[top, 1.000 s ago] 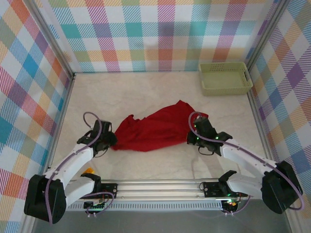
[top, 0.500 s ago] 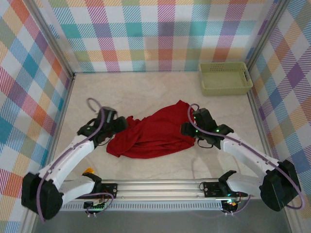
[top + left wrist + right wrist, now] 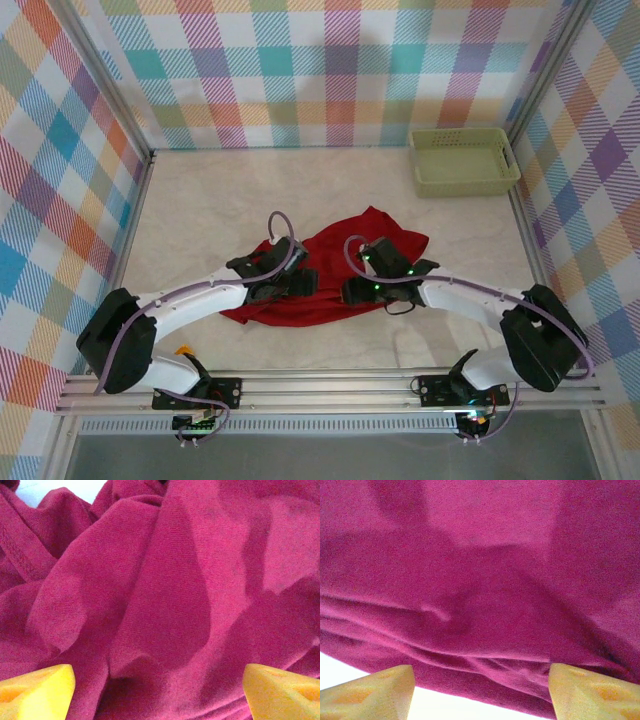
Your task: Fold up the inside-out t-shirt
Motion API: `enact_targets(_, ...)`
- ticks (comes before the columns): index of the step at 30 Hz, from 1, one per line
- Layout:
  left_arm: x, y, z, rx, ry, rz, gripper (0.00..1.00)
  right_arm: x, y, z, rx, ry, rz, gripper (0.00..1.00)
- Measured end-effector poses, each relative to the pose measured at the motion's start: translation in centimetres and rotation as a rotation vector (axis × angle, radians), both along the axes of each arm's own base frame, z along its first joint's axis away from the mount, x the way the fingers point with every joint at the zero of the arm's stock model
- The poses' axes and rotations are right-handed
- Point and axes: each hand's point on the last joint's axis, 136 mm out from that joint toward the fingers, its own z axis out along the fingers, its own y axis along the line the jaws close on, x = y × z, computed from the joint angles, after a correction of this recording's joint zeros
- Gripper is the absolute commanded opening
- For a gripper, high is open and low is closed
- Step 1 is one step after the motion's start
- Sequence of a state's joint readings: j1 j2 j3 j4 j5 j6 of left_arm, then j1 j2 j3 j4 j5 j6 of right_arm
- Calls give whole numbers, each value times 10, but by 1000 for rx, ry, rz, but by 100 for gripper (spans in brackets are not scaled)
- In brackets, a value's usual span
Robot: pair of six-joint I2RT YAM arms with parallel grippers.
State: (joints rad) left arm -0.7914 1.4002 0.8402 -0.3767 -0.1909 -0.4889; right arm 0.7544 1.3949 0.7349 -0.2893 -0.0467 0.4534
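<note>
We found the deep-red inside-out t-shirt (image 3: 335, 255) lying crumpled in the middle of the counter (image 3: 230, 200), with the left gripper (image 3: 300, 283) and the right gripper (image 3: 352, 292) facing each other over its near part, both spread wide and grasping nothing.

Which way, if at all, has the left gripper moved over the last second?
Yes. The left gripper has swung rightward in the top view, nearer the basket, from the left end of the t-shirt to over its middle.
</note>
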Motion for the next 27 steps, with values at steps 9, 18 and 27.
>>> enact_targets(9,0,21,0,-12,-27,47,92,-6,12,-22,-157,-101,150,79)
enact_targets(18,3,42,13,-63,-74,111,94,28,16,-10,-262,-236,129,69)
enact_targets(27,1,48,23,-91,-109,121,96,35,21,-24,-314,-236,175,64)
